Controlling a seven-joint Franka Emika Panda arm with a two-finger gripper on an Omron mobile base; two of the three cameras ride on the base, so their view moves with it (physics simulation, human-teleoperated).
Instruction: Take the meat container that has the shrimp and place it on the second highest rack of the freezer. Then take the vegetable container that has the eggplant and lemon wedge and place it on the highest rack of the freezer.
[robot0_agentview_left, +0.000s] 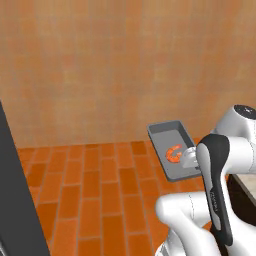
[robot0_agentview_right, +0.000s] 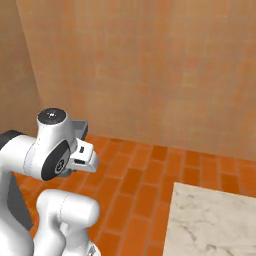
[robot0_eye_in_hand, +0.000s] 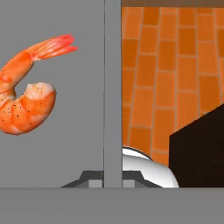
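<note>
Orange brick floor (robot0_agentview_left: 100, 200), tan wall (robot0_agentview_left: 100, 70), marble counter (robot0_agentview_right: 215, 220).

This is a rendered kitchen. An orange brick-tile floor (robot0_agentview_left: 100, 190) meets a warm tiled wall (robot0_agentview_right: 150, 65). A marble countertop (robot0_agentview_right: 215, 220) sits at one corner, and a dark appliance side (robot0_agentview_left: 15, 200) stands opposite.

My arm (robot0_agentview_left: 200, 210) is glossy white, built of rounded, bulbous segments. A long dark grey-black band runs down one link, and I see a dark round cap (robot0_agentview_right: 52, 116) with small pale dots topping a joint.
</note>
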